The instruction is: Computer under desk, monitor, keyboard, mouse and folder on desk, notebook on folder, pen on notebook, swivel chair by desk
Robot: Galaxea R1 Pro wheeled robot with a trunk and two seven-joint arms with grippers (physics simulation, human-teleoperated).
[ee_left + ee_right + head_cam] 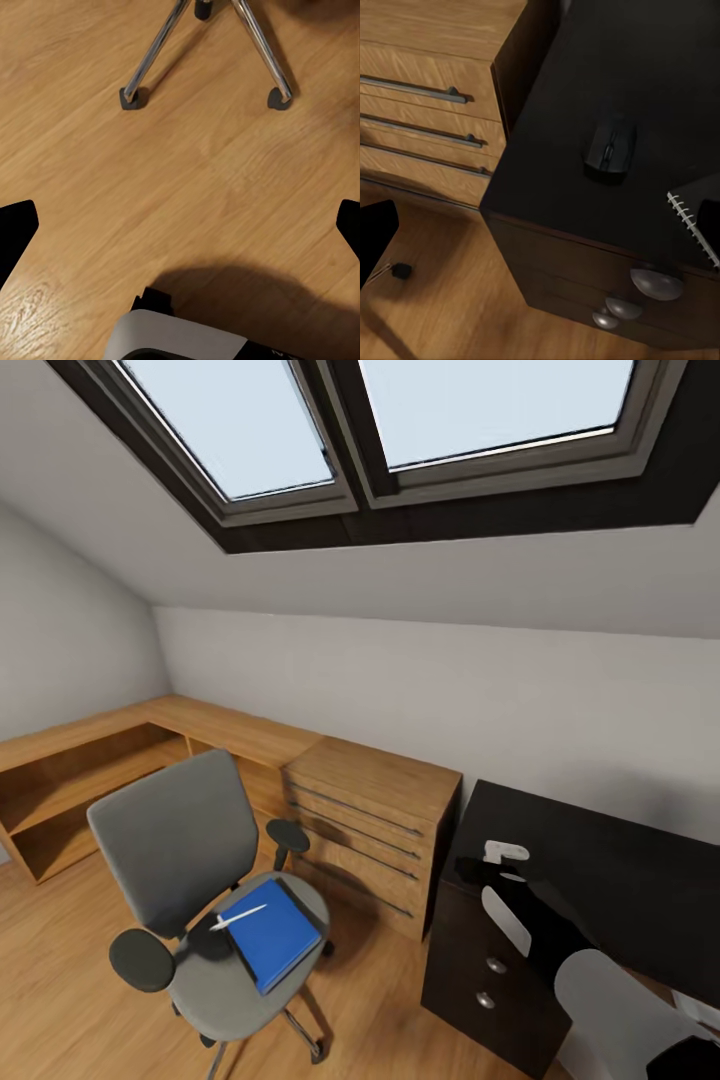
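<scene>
Hanging open and empty, the right gripper [540, 232] hovered over the desk [547, 180], where the mouse [610, 148] lay beside the notebook [697, 217]. The left gripper [180, 225], fingers spread wide, faced bare floor [187, 172]. The folder [270, 935] and pen [238, 917] sat on the swivel chair [175, 840].

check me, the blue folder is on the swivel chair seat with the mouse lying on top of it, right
Not quite. The folder is on the swivel chair seat, but the pen lies on it, as the head view shows. The mouse sits on the black desk.
</scene>
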